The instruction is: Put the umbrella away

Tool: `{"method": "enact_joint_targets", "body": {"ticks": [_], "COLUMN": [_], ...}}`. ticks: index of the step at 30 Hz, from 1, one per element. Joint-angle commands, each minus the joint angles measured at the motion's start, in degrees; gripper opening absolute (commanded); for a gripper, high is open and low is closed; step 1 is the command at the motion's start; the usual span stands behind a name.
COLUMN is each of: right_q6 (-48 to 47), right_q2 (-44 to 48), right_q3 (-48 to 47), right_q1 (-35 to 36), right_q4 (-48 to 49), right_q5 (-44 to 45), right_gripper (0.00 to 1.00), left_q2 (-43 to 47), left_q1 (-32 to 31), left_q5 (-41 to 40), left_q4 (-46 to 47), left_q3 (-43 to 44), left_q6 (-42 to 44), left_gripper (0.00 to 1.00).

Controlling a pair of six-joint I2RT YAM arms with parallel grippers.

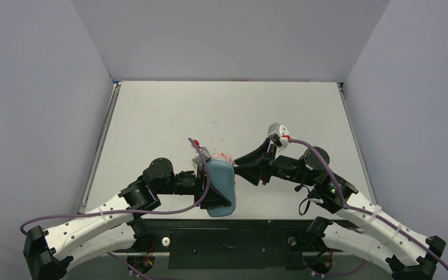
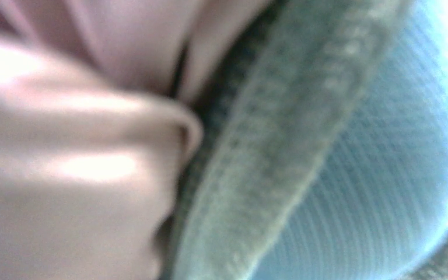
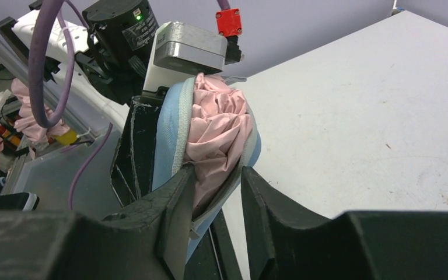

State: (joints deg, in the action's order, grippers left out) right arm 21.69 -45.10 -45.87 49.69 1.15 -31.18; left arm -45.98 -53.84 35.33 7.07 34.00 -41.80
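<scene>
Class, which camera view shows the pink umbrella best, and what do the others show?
Right wrist view: the umbrella is sharp, bunched inside the open blue case. The top view shows only a small pink tuft; the left wrist view is close but blurred.

Cloth umbrella [image 3: 216, 131] & matt woven case [image 2: 373, 175]

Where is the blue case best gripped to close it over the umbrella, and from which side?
Probably the grey zipper rim of the blue case, on its free side, coming edge-on from the open mouth. That lip is thin and exposed beside the bulging pink umbrella; the opposite wall is held.
</scene>
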Motion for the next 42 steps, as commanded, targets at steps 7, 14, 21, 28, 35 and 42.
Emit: {"method": "enact_joint_targets", "body": {"ticks": [7,14,21,28,35,42], "right_q6": [3.6,0.7,-5.6,-17.2,-21.2,-24.4], "right_q2": [3.8,6.3,7.1,6.2,-1.1,-8.4], "right_q3": [0.1,2.2,6.3,11.1,15.7,18.4], "right_q1": [-2.4,-3.3,-2.3,15.8,24.1,24.5], "right_q4": [4.4,1.1,-6.4,-5.1,8.2,22.9], "right_q5": [5.1,13.0,24.3,40.6,44.4,45.0], "right_gripper": [0.49,0.51,0.50,0.51,0.56,0.61], "left_q2": [1.2,2.7,3.4,2.4,-0.1,-0.5], "left_q1": [0.0,0.0,0.0,0.0,-0.1,0.0], "left_q5": [-0.6,-1.6,-4.9,-16.8,-23.0,-23.4], "left_q4": [5.9,2.8,-9.6,-30.4,-48.4,-54.3], "left_q3": [1.0,1.8,6.1,14.6,23.1,25.4], "left_q6": [-0.2,-0.2,-0.2,-2.7,-5.2,-6.9], "left_gripper": [0.14,0.15,0.13,0.09,0.03,0.03]}}
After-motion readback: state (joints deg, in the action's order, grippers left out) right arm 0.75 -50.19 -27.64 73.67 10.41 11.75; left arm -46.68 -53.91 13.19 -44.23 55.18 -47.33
